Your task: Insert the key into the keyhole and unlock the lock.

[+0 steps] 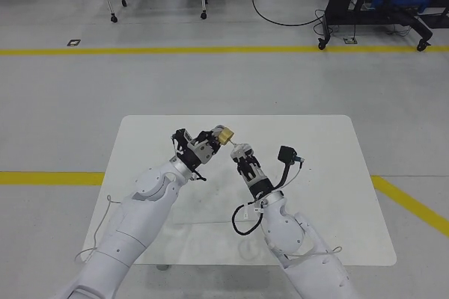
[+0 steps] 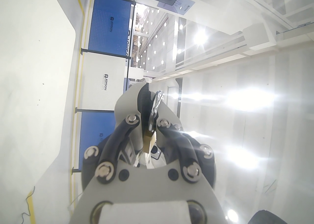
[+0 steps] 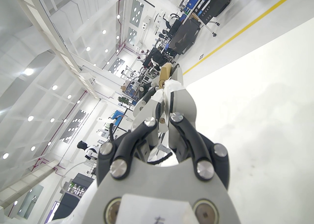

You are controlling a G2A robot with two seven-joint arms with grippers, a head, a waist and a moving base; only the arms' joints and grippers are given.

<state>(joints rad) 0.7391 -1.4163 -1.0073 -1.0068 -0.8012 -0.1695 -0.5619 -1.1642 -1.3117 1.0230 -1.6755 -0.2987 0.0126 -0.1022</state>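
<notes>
The brass padlock (image 1: pixel 224 135) was held in the air above the white table (image 1: pixel 322 164), near the table's middle, by the left gripper (image 1: pixel 215 139). In the left wrist view the fingers (image 2: pixel 127 102) of that gripper were seen clamped on the lock. The silver shackle (image 2: pixel 155 106) was pinched edge-on between them, and part of the brass body was visible in the gap nearer the palm. From above, the brass body was seen jutting past the fingertips, turned toward the other arm.

The right gripper (image 1: pixel 241 152) was raised over the table too, just beside the padlock and aimed straight at it. It was clenched on the key (image 3: pixel 165 86), of which only a white-looking part between the fingertips could be made out. In the right wrist view the end face of the padlock was seen directly beyond the fingertips, and a small dark spot was visible on that face where the key met it. The key was touching the lock or very nearly so. Whether its blade was seated in the keyhole could not be told, since the joint was hidden by the fingers. Whether the shackle was sprung or locked could not be told either.

Neither the lock nor the key was resting on the table. The two grippers were met tip to tip, their arms angled in from either side. Yellow lines (image 1: pixel 209 51) were marked on the grey floor beyond the table, and a black wheeled cart (image 1: pixel 374 19) was parked at the far edge of the room.
</notes>
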